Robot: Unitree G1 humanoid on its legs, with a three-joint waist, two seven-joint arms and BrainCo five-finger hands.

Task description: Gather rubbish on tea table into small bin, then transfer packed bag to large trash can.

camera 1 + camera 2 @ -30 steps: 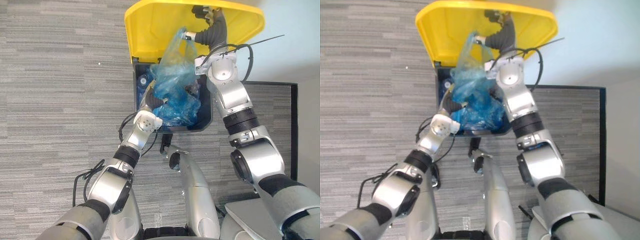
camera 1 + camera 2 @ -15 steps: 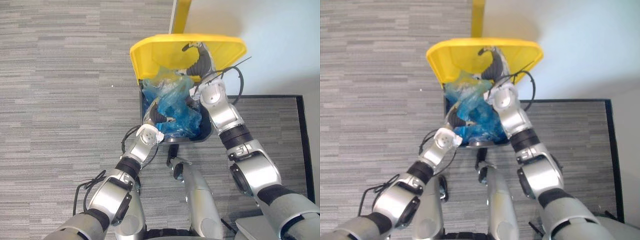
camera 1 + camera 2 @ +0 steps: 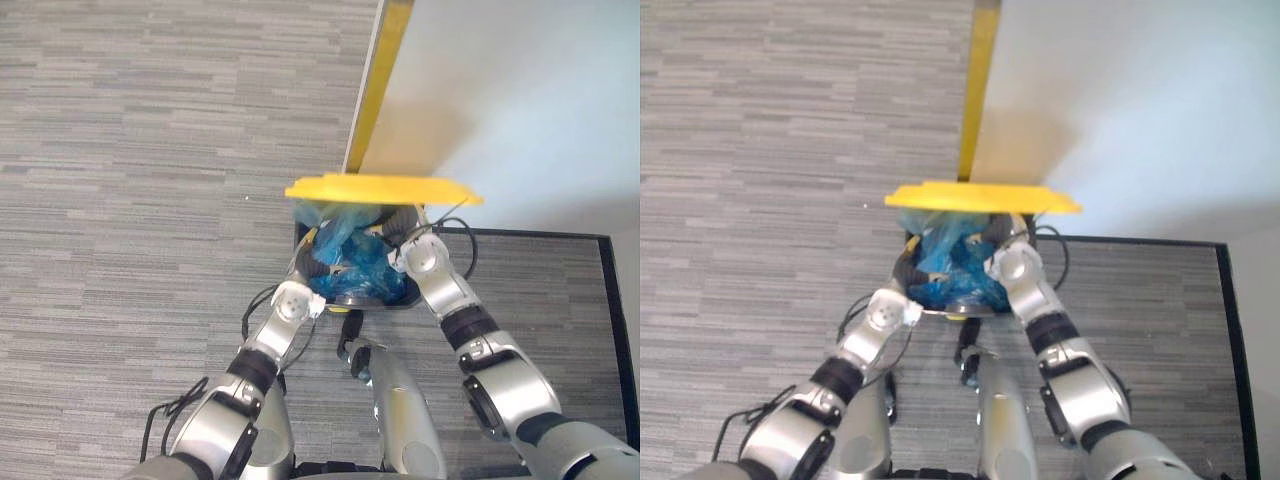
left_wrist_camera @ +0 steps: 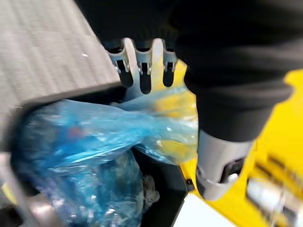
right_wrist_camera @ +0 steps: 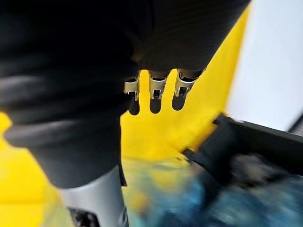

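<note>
Both eye views look steeply down from the head, sharing the lid (image 3: 385, 188) at centre; both wrist views sit very close to lid and bag (image 4: 94, 127).

Crumpled blue bag (image 3: 352, 256) apparently inside yellow-lidded can (image 3: 380, 188)

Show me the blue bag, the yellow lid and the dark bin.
blue bag (image 3: 352, 262), left eye view, crumpled middle.
yellow lid (image 3: 385, 189), left eye view, front edge.
dark bin (image 4: 165, 187), left wrist view, inner wall.
</note>
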